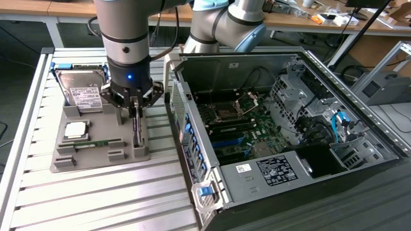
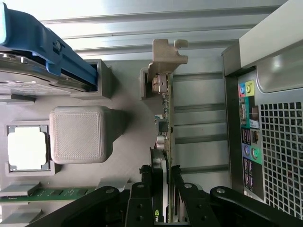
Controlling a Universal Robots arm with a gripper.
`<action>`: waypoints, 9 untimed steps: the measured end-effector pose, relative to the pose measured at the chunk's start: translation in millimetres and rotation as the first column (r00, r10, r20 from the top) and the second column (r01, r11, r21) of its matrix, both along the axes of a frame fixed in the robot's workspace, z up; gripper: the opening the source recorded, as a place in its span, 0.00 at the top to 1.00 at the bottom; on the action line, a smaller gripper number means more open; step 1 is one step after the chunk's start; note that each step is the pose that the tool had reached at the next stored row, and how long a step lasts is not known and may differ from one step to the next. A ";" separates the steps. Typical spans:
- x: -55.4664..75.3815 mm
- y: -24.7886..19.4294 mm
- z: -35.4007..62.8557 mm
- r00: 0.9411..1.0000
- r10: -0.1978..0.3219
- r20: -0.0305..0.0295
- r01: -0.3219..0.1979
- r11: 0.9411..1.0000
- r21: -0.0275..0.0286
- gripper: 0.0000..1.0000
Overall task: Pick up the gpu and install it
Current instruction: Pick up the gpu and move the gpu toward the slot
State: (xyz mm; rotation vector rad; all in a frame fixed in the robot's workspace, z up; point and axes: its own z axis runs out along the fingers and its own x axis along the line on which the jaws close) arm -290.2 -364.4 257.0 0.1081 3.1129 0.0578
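The gpu (image 1: pixel 136 131) is a thin dark card standing edge-on in a slot of the grey holder tray (image 1: pixel 96 161). My gripper (image 1: pixel 134 107) reaches straight down onto the card's upper edge. In the wrist view the gpu (image 2: pixel 166 118) runs as a narrow strip ending in a silvery bracket. My gripper (image 2: pixel 161 172) has its black fingers (image 2: pixel 143 189) pressed against both faces of the card. The card still sits in the tray.
On the tray lie a hard drive (image 1: pixel 82 94) in a blue frame, a processor (image 1: pixel 75 129) and a green memory stick (image 1: pixel 96 143). The open computer case (image 1: pixel 359 120) stands at the exterior view's right, its motherboard (image 1: pixel 241 125) exposed and its rear panel (image 2: pixel 270 142) beside the tray.
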 end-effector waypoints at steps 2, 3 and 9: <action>0.0 0.0 1.1 1.000 0.000 0.000 0.000 1.000 0.000 0.73; 0.0 0.0 1.3 1.000 0.000 0.000 0.000 1.000 0.000 0.73; 0.0 0.0 3.0 1.000 0.000 0.000 0.000 1.000 0.000 0.73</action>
